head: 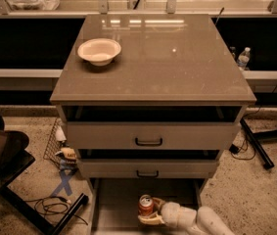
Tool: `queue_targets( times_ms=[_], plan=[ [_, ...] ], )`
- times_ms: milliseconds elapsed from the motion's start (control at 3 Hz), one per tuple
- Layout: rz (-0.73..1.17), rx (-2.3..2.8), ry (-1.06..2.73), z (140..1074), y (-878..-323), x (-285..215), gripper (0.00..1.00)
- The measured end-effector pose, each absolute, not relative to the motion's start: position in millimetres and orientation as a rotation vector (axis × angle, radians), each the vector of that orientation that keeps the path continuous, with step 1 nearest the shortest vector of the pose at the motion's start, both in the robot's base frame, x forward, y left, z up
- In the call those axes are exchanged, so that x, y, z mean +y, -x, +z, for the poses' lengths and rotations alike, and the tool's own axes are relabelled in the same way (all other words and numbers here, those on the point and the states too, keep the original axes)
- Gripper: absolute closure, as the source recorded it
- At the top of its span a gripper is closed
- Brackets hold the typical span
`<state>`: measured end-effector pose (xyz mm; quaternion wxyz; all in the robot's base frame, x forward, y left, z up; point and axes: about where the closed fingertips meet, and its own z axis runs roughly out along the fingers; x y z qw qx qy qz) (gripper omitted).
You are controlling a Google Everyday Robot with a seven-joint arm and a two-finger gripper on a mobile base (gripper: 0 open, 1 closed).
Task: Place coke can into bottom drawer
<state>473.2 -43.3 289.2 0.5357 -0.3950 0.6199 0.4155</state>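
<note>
The coke can (146,204) stands inside the open bottom drawer (116,207), below the front edge of the table (177,72) and roughly under its middle, well out in front of the middle drawer (148,169). The gripper (147,211) reaches in from the lower right, and its fingers (151,221) are clasped around the can's lower body, one low at the front and one behind on the right side.

The main risk I see is the release. Whether the can's base is touching the drawer floor cannot be made out. If it hangs above the floor when the fingers let go, it could drop, rock and tip over. A second risk lies in the retreat: a finger that drags along the can's side as the arm pulls back toward the right could push the can over or slide it against the drawer's side wall. Raising the arm steeply could also bring it up against the middle drawer's front.

The can's long axis runs vertically, close to upright. Its silver top faces up toward the camera and its red side, with pale lettering, shows toward the front. The white bowl (99,51) near the table's far-left corner plays no part here.
</note>
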Motion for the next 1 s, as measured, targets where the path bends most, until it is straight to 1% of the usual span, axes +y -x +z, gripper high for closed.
queue_targets(
  times_ms=[667, 1000],
  plan=[
    [1.083, 1.422, 0.965, 233.5, -487.2, 8.3, 1.00],
    [1.088, 1.391, 0.966, 220.8, -489.6, 22.9, 1.00]
  ],
)
